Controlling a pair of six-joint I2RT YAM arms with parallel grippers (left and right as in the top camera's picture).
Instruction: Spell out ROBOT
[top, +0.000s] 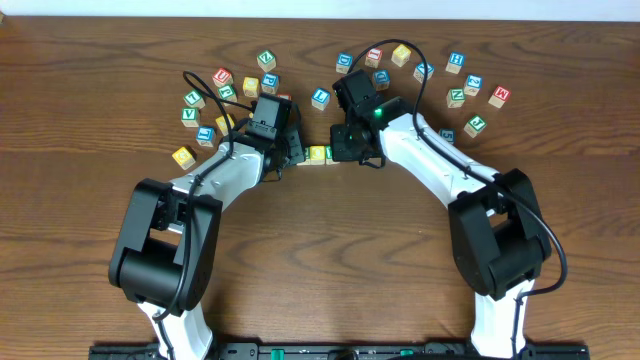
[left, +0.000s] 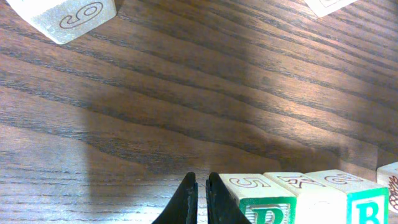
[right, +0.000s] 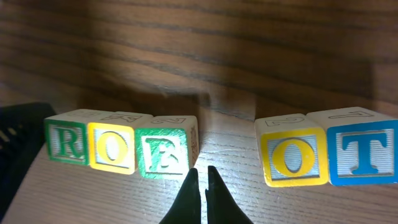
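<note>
In the right wrist view the cubes stand in a row on the wooden table. Green R, yellow O and green B touch one another. After a gap come a second yellow O and blue T, also touching. My right gripper is shut and empty, its tips just before the gap, close to the B cube's right corner. My left gripper is shut and empty too, with its right finger against the outer side of the R cube. From overhead, both gripper heads cover most of the row.
Loose letter cubes lie scattered behind the arms, a cluster at the back left and another at the back right. A lone yellow cube sits to the left. A cube marked 9 lies beyond my left gripper.
</note>
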